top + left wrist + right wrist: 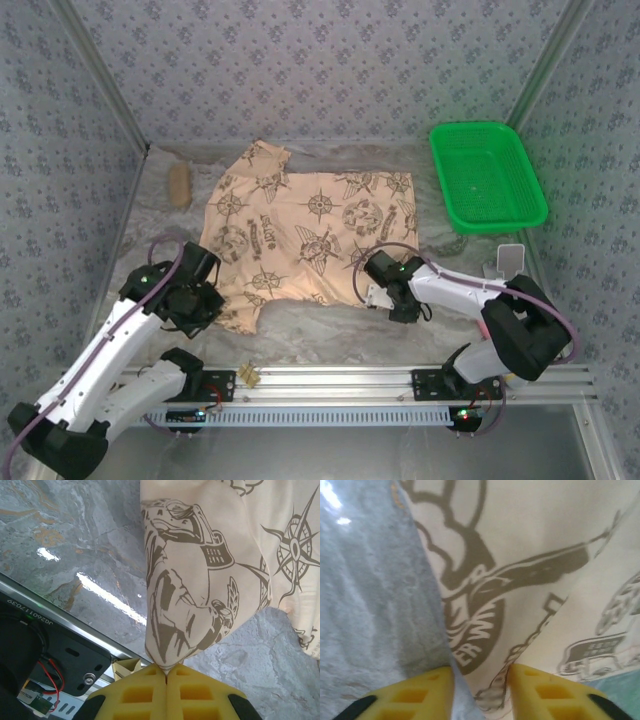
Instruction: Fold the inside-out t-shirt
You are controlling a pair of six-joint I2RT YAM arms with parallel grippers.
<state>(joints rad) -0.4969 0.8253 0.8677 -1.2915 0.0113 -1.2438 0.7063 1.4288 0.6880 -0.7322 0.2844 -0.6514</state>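
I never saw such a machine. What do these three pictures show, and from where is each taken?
Two robot arms are fixed at the near edge of a table. The wide picture looks down from above and behind them; the other two come from a camera on each wrist, showing its yellow fingers. On the table lie a printed beige t-shirt, a green basket and a small brown object. The left end effector is shut on a corner of the t-shirt. The right end effector has cloth between its fingers; whether it pinches, I cannot tell.
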